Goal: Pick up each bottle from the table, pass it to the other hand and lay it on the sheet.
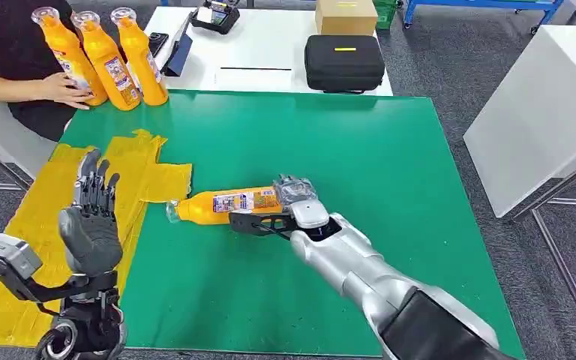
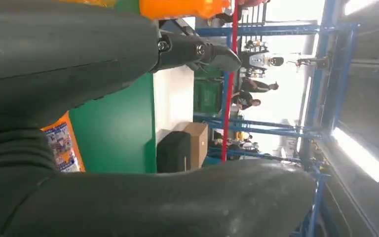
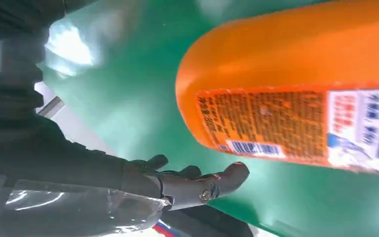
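Note:
An orange bottle (image 1: 221, 205) with a clear cap lies on its side on the green mat (image 1: 285, 142), cap toward the yellow sheet (image 1: 37, 225). My right hand (image 1: 296, 204) is at the bottle's base end, its camera bracket along the near side. In the right wrist view the dark fingers (image 3: 197, 185) lie spread beside the bottle (image 3: 296, 98), with a strip of green between them. My left hand (image 1: 94, 217) is raised over the sheet, fingers pointing up and spread, holding nothing. Three more orange bottles (image 1: 105, 52) stand at the mat's far left corner.
A person in black sits at the far left with a hand (image 1: 64, 90) on the standing bottles. Behind the mat a white table carries a black case (image 1: 343, 62), a cardboard box (image 1: 345, 16) and a small device. A white table (image 1: 547, 105) stands to the right.

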